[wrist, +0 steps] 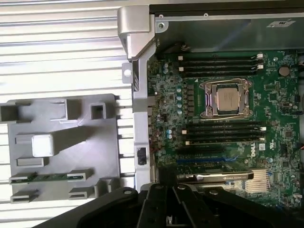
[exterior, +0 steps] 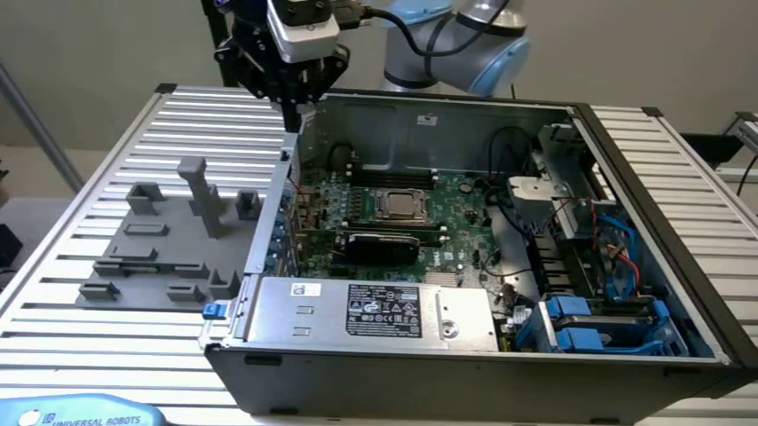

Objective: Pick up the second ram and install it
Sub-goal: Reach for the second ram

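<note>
The second ram [wrist: 45,177], a thin green stick, lies flat between two holders of the grey fixture plate [wrist: 102,156], beside the open computer case. My gripper [exterior: 293,117] hangs over the case's back corner on the exterior view's left, above and apart from the stick. Its black fingers [wrist: 151,205] taper together with nothing between them. On the green motherboard [wrist: 166,109], long black memory slots [wrist: 221,62] run on both sides of the square silver processor [wrist: 227,98]. Further slots [wrist: 223,134] lie on its other side.
The open silver case [exterior: 474,124] stands on a ribbed metal table [exterior: 106,346]. Tall grey fixture blocks [exterior: 204,195] rise from the plate. A power supply box [exterior: 379,311], cables [exterior: 622,257] and blue drive brackets [exterior: 587,324] crowd the case's near side.
</note>
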`<state>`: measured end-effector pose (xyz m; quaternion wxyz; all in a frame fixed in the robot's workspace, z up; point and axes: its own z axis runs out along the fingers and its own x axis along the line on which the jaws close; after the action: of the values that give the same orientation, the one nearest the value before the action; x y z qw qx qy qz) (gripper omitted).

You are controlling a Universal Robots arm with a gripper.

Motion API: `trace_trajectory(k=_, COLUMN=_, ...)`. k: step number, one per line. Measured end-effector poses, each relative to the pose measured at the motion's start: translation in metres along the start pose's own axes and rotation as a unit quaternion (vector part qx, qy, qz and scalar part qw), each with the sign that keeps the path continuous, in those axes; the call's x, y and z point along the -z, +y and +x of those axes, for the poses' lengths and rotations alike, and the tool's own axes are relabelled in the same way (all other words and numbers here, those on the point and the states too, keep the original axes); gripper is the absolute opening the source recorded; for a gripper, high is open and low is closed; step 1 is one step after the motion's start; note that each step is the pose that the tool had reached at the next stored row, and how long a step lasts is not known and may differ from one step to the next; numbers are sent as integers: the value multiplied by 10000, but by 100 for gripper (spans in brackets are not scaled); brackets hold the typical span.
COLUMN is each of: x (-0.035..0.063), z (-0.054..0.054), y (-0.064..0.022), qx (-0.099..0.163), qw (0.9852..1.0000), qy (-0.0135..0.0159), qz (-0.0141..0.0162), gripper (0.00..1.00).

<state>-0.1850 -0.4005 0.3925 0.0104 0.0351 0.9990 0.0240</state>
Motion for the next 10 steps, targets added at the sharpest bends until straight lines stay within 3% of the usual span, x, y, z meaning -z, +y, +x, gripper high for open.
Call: trace_trajectory(k=10, x=-1, z=452, y=-52, qx=-1, qw=10000, qy=0, qz=0, gripper=11)
